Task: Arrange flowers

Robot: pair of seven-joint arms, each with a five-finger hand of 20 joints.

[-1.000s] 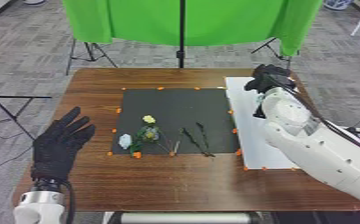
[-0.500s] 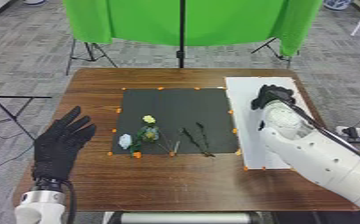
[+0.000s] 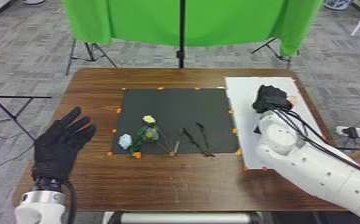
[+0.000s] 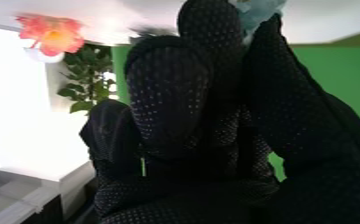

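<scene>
Over the right-hand white board [image 3: 252, 145] is my right hand [image 3: 270, 98], with a small pinkish flower [image 3: 291, 100] beside it. In the right wrist view my right hand [image 4: 172, 90] has bent fingers and thumb pinched on a pale blue flower [image 4: 258, 14], partly hidden by the glove. An orange-pink flower [image 4: 50, 35] shows beyond the fingers, near green leaves [image 4: 86, 77]. My left hand [image 3: 61, 145] is open left of the black mat [image 3: 176, 105]. On the mat lie a whitish flower [image 3: 125, 141], a yellow flower [image 3: 149, 119] and dark stems [image 3: 192, 140].
Orange markers [image 3: 137, 155] line the edges of the mat and board on the brown table [image 3: 176, 185]. A green curtain [image 3: 185, 22] hangs behind the table's far edge, with a black stand [image 3: 181, 54] before it.
My right hand has come back from the far end of the white board toward its middle, turning as it moved. The left hand and the flowers on the mat have kept still.
</scene>
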